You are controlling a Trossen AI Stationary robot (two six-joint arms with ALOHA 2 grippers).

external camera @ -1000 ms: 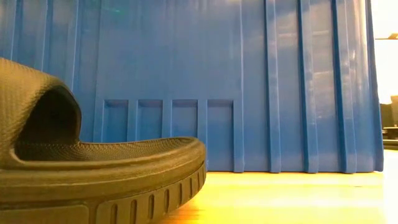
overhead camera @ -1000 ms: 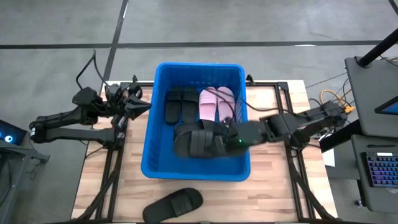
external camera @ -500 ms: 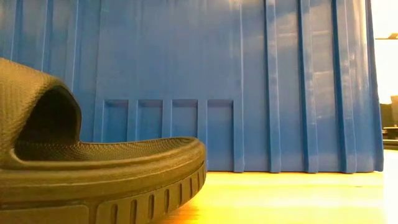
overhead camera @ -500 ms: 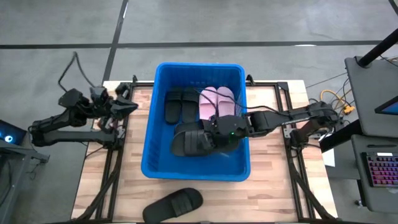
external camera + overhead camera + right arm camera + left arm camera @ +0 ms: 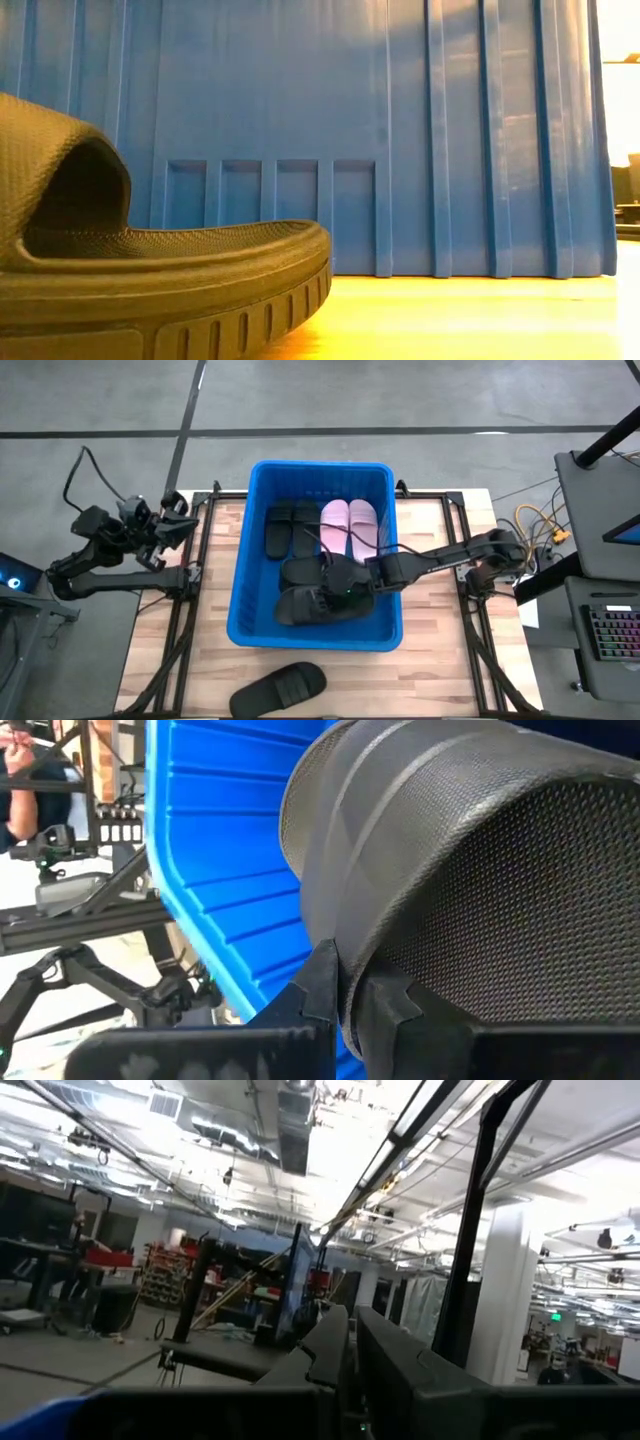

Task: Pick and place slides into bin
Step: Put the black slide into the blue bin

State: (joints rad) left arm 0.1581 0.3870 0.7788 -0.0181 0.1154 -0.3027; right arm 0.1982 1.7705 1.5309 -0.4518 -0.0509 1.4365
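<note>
Table planks carry the bin, right fingers inside it clamped on a black slide's strap, left fingers together beyond its rim.

A black slide lies on the table before the blue bin

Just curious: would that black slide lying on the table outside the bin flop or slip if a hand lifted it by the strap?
The slide probably holds its shape: its strap arches unsupported. Its textured surface and ribbed sole edge suggest little slipping. It looks light.
</note>
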